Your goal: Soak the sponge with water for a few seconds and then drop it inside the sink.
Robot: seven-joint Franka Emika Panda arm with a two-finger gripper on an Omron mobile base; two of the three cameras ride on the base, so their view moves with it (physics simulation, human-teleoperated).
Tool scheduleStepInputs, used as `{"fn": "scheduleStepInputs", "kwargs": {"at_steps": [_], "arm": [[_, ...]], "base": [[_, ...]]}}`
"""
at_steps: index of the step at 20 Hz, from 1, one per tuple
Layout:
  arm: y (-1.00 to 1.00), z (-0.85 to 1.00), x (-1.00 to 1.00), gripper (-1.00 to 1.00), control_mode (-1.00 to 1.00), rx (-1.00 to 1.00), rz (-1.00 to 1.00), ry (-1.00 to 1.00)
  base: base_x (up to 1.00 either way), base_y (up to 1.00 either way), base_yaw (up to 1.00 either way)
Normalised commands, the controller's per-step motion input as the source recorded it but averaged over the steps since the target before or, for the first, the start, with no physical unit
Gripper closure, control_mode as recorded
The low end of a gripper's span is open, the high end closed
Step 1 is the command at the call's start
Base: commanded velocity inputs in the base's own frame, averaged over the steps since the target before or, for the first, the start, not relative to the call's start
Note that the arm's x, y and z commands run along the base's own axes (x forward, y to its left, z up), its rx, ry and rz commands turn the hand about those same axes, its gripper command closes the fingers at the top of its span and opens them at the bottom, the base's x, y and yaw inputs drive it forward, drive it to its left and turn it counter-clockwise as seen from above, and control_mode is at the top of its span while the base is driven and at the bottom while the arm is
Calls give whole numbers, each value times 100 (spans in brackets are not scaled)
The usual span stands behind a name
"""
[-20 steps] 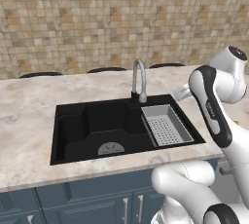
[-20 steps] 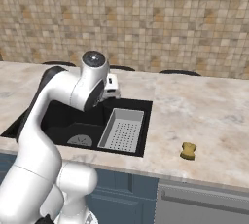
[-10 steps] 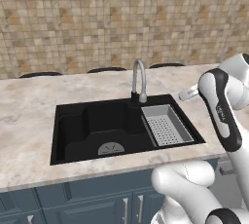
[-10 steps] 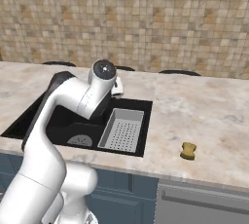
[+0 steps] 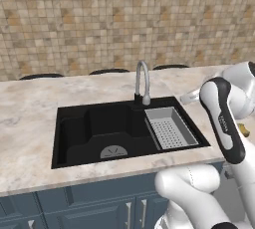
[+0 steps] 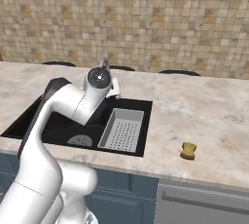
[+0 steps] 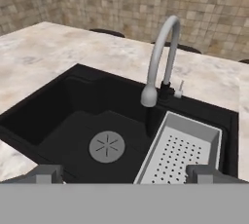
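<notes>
We find that the arm has barely moved over the last second: in the left base view its upper link stood past the right end of the sink (image 5: 74, 138) a second ago and still stands there, and in the right base view the wrist stays near the rear of the sink. The base cameras have not shifted; the sink and desk (image 6: 204, 116) sit where they did.

The tool (image 7: 124, 174) is spread wide and carries nothing, as both finger tips stand apart at the bottom of the hand view with only the basin between them. The hand view looks down on the round drain (image 7: 106, 146), the grey strainer tray (image 7: 182, 152) at the right of the basin, and the curved faucet (image 7: 160, 52).

The sponge (image 6: 188, 151) lies on the desk, well apart from the sink on its right side and near the front edge. No stream runs from the spout.

In our judgement, the task has scarcely begun. No reach for the sponge shows yet, and the tool faces the sink and not the sponge. Pickup, soaking and the drop all remain.
</notes>
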Motion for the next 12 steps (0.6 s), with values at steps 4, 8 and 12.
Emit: {"fn": "scheduleStepInputs", "kwargs": {"at_steps": [4,8,12], "arm": [[-20,1,0,-100,-100,5,0,-10],[-42,8,0,-100,-100,7,1,-7],[-10,1,0,-100,-100,4,3,-1]], "base": [[0,0,0],[0,0,0],[0,0,0]]}}
